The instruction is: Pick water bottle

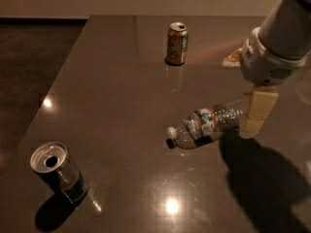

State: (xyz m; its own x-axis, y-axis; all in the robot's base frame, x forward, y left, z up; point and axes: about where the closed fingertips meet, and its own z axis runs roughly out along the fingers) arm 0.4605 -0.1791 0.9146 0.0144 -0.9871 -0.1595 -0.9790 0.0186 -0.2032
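Note:
The water bottle (209,123) lies on its side on the dark table (112,96), right of the middle. It is clear and ribbed, with a red, white and blue-green label band. Its white cap (171,131) points left. My gripper (255,114) hangs from the white arm (272,52) at the right. It is well above the table, over the bottle's base end. Its cream tip overlaps that end in the view; it does not touch the bottle. The arm throws a large shadow on the table at the lower right.
An orange-brown can (176,43) stands upright at the back centre. A blue can with an open silver top (58,171) stands at the front left. The table's left edge (53,81) drops to dark floor. The small yellowish thing (233,58) behind the arm is my gripper's other finger.

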